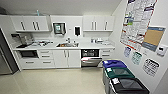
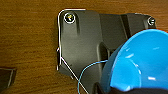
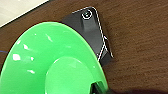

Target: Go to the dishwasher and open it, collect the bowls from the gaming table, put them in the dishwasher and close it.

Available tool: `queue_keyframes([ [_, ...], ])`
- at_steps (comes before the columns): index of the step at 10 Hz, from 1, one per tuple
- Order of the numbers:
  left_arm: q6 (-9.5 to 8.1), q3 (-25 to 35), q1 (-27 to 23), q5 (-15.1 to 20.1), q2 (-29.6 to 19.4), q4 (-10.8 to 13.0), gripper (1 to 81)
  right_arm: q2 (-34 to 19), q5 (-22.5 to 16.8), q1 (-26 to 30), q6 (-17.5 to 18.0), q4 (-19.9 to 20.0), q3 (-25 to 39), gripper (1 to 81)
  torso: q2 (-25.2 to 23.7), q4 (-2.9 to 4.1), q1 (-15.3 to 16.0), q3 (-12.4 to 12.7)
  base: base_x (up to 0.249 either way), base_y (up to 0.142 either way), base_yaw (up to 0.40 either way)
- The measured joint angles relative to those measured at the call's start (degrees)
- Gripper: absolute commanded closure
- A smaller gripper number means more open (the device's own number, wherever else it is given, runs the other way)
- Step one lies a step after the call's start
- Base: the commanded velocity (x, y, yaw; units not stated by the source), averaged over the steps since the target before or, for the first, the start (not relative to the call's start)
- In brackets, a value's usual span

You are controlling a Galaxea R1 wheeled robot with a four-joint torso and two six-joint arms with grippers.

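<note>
The dishwasher [image 1: 90, 58] sits under the white counter, right of the sink. Its steel door is tipped partway down, showing a dark interior with a rack. In the left wrist view the bright blue bowl [image 2: 140, 62] fills the corner, with my left gripper [image 2: 117, 90] shut on its rim. The light green bowl [image 3: 50, 62] looms large in the right wrist view, and my right gripper [image 3: 98, 88] is clamped on its edge. Brown wood grain lies behind both bowls. The gaming table is out of the head view.
Three bins with blue [image 1: 113, 63], green [image 1: 120, 72] and black [image 1: 130, 86] lids line the right wall, just right of the dishwasher. Beige floor [image 1: 55, 80] stretches toward the cabinets. The sink [image 1: 67, 45] is mid-counter, and a tall steel appliance [image 1: 3, 60] stands at far left.
</note>
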Motion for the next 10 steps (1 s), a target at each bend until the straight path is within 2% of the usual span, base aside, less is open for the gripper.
queue_keyframes([
  [10, 0.0, 0.05, -0.02, -0.16, 0.22, 0.02, 81.1, -0.2, 0.07, 0.2, 0.0, -0.15, -0.09, 81.1, 0.02, 0.0, 0.06, 0.0, 0.215, 0.0, 0.0],
])
